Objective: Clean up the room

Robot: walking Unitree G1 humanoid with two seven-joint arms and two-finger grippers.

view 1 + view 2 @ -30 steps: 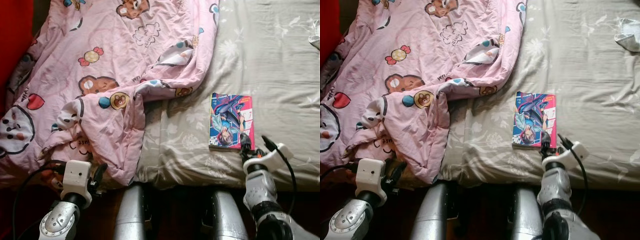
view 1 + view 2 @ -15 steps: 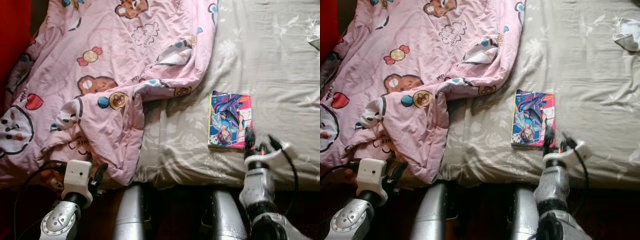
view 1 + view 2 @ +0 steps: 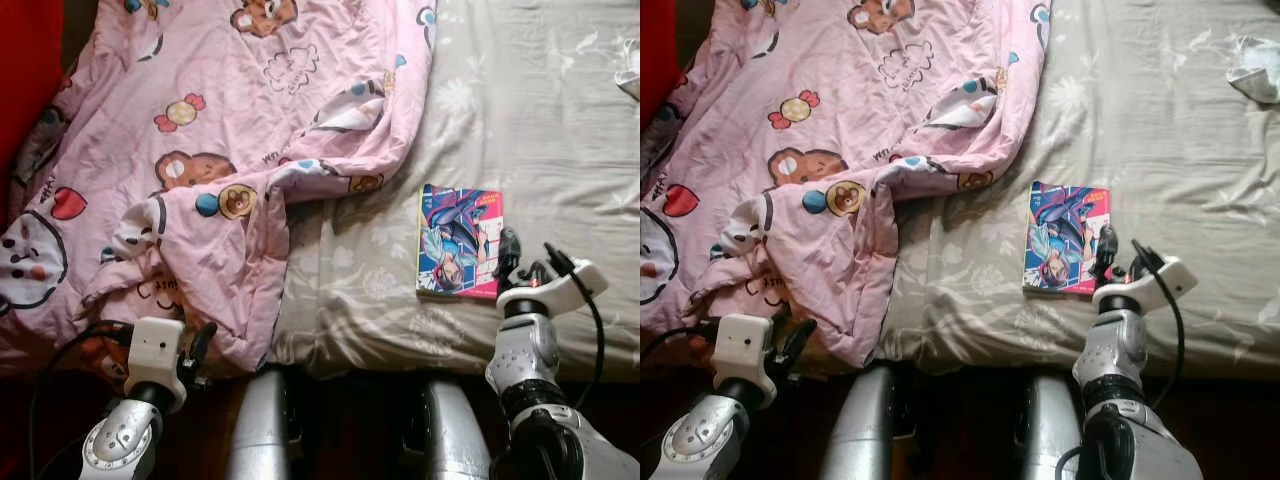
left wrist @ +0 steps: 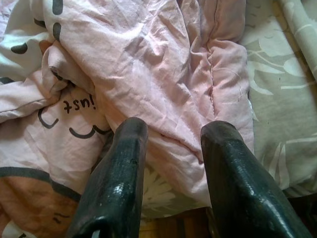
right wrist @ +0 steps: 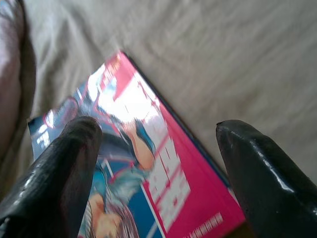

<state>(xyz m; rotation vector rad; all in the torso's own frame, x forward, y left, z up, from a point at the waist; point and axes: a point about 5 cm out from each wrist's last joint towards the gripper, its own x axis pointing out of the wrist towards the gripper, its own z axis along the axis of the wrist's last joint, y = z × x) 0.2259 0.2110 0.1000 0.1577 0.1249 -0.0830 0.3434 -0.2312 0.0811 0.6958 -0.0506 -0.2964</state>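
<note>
Now | right claw (image 3: pixel 527 262) wide open, straddling book (image 3: pixel 458 241) corner on bed (image 3: pixel 560 130) | left claw (image 4: pixel 173 163) parted, empty, 7 o'clock by pink quilt (image 3: pixel 220 140)

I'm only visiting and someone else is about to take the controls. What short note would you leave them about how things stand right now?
Right gripper: open, fingers straddling the near right edge of the colourful comic book, nothing gripped.
Left gripper: open, low at the bed's near edge, by the rumpled pink cartoon-print quilt.
Book lies flat on the grey floral bedsheet.
Done: nothing put away yet.
Left: pick up the book, straighten the quilt.
</note>
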